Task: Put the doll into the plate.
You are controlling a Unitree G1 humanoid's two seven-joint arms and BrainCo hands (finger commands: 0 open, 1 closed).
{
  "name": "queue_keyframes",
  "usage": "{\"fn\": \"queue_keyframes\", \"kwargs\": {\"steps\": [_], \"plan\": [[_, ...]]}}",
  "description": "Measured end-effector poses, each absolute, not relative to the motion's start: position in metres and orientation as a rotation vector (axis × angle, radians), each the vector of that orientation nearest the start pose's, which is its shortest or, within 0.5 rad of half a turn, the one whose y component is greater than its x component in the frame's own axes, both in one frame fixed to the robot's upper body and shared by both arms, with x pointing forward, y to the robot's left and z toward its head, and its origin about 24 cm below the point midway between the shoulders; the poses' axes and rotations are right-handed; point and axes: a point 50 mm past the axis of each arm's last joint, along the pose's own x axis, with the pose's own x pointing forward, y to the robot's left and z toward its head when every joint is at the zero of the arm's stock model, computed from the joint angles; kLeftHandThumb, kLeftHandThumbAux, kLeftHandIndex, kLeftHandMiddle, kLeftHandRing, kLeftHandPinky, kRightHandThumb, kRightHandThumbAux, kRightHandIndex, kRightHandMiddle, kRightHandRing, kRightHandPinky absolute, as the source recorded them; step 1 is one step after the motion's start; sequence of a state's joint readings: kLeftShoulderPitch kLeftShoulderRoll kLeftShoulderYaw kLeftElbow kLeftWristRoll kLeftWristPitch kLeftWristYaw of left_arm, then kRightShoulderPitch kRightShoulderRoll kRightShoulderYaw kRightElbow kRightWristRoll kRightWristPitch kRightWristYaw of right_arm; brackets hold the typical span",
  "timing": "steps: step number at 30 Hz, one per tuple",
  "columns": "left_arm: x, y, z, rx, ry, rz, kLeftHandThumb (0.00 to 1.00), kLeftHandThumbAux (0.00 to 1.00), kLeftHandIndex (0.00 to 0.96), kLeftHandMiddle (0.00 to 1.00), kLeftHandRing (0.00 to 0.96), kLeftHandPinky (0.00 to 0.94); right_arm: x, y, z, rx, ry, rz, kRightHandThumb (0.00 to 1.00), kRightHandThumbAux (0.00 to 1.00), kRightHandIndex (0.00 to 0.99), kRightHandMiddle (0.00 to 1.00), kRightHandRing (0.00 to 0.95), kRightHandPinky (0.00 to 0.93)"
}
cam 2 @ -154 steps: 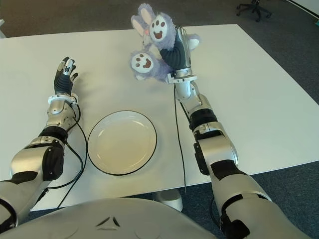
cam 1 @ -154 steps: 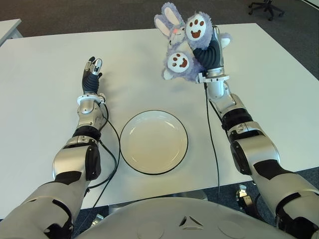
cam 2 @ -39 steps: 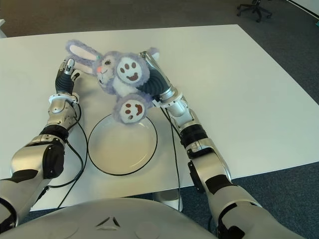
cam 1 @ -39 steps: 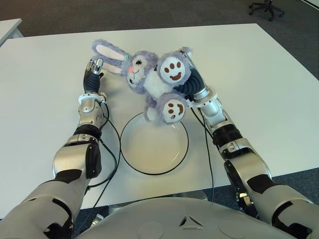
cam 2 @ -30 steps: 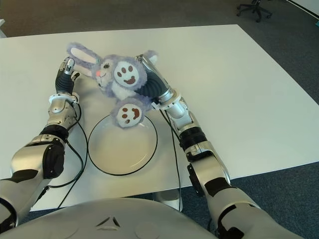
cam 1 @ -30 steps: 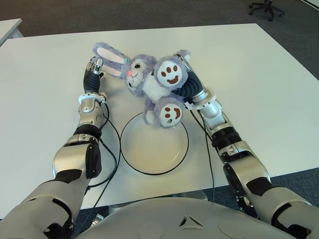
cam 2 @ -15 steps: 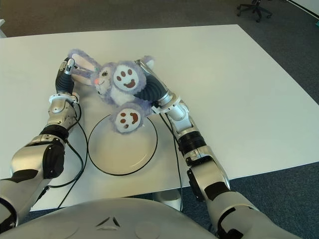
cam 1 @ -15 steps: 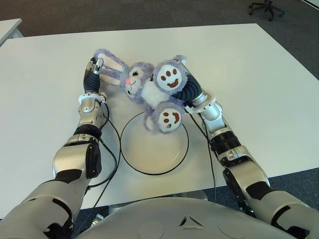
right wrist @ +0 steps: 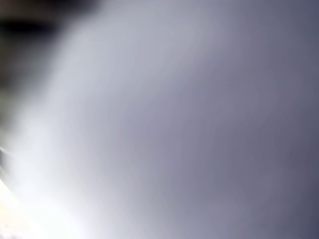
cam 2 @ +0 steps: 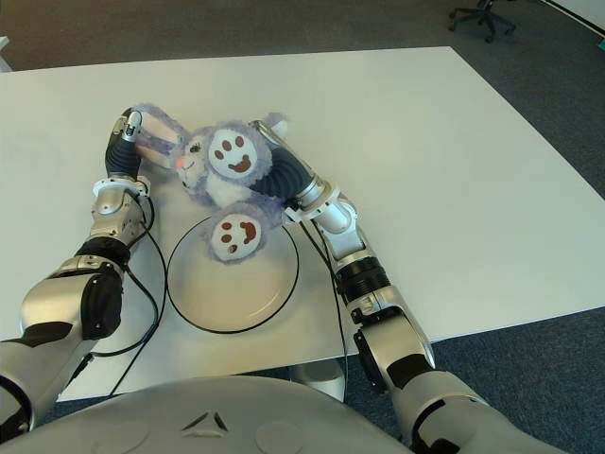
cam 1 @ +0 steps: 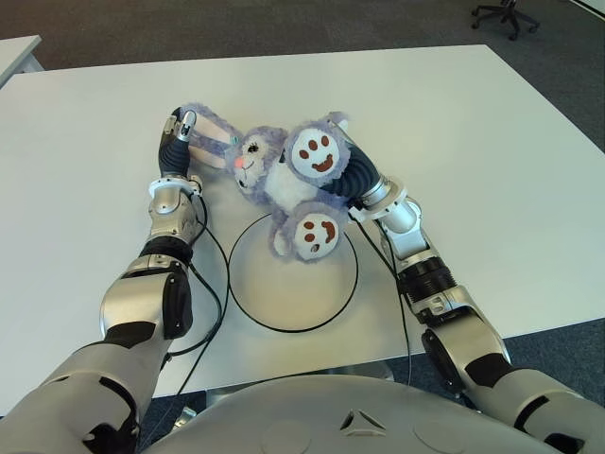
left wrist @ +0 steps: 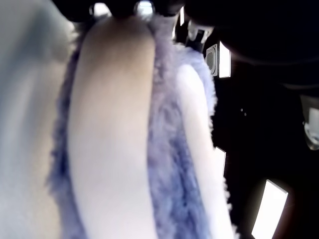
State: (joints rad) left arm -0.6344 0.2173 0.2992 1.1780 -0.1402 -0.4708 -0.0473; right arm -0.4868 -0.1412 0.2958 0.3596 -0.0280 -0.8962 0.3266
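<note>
While right hand (cam 1: 352,180) fingers hold doll (cam 1: 284,175) over plate (cam 1: 333,303) far rim | left hand (cam 1: 177,142) at ears, fingers unclear

No writing, label, brand, number or sign can be read anywhere in these views.
</note>
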Motion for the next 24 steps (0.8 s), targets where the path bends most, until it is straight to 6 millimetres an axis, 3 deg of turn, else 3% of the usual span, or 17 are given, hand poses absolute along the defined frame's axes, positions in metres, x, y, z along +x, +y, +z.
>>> {"fn": "queue_keyframes", "kwargs": {"steps": [24], "plan": [[0.3376, 0.2301, 0.0219, -0.096, 0.035, 0.231, 0.0, 0.357, 0.0, 0.077, 0.027, 0.0, 0.2724, -0.0583, 0.1438, -0.276, -0.938, 0.763, 0.743, 0.706, 0.439, 0.826, 0.835, 0.851]]}}
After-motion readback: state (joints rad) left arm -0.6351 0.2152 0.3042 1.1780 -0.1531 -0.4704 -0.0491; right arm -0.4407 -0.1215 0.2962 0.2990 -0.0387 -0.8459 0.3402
